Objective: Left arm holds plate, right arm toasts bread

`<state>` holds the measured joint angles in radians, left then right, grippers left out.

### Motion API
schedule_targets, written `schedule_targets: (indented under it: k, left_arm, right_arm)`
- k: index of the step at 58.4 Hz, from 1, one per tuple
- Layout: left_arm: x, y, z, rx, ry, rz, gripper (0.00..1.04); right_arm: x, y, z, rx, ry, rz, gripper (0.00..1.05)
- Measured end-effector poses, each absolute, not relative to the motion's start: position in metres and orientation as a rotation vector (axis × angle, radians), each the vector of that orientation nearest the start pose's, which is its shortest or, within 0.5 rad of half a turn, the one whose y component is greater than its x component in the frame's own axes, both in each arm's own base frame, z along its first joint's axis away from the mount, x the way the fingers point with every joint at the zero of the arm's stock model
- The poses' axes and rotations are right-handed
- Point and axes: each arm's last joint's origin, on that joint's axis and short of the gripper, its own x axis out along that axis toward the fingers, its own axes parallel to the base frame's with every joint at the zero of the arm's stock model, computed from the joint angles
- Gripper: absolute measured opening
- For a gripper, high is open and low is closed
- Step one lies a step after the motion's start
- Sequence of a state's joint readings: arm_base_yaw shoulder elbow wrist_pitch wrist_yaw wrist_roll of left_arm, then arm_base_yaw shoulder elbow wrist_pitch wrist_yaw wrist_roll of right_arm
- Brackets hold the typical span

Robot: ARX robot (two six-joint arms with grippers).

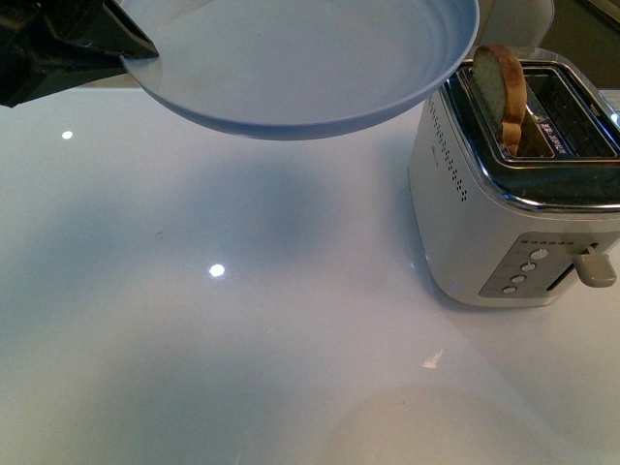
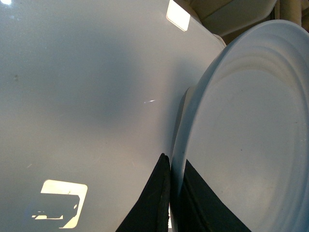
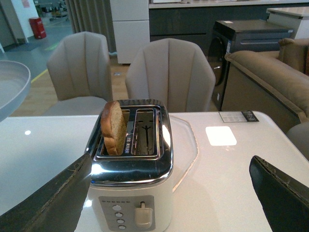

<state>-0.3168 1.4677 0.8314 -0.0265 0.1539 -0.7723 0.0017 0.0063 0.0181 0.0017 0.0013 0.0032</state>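
Note:
The pale blue plate [image 1: 300, 68] hangs above the white table, its rim pinched by my left gripper [image 1: 131, 48], which is shut on it; the wrist view shows both black fingers [image 2: 154, 198] clamped on the plate's rim [image 2: 231, 135]. A brown slice of bread [image 1: 501, 92] stands upright in the toaster's slot, sticking out about half its height, also seen as the bread [image 3: 114, 126] in the right wrist view. My right gripper [image 3: 169, 193] is open, wide apart, on the toaster's lever side and holding nothing.
The white and chrome toaster [image 1: 523, 203] stands at the table's right, its lever [image 3: 143, 215] and buttons facing my right gripper. Beige chairs [image 3: 169, 72] stand beyond the table's far edge. The plate's edge [image 3: 12, 87] shows beside the toaster.

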Motion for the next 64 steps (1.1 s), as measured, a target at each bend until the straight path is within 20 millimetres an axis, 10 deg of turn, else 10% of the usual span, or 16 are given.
schedule_targets:
  k: [29, 45, 64]
  left_arm:
    - [0.294, -0.063, 0.209, -0.678, 0.787, -0.149, 0.03]
    - [0.303, 0.004, 0.198, -0.681, 0.752, -0.113, 0.03]
    - [0.301, 0.099, 0.132, -0.683, 0.772, -0.001, 0.03]
  right_arm:
    - [0.097, 0.0, 0.169, 0.003, -0.014, 0.0, 0.96]
    - [0.097, 0.0, 0.169, 0.003, -0.014, 0.0, 0.96]
    - [0.097, 0.0, 0.169, 0.003, -0.014, 0.0, 0.96]
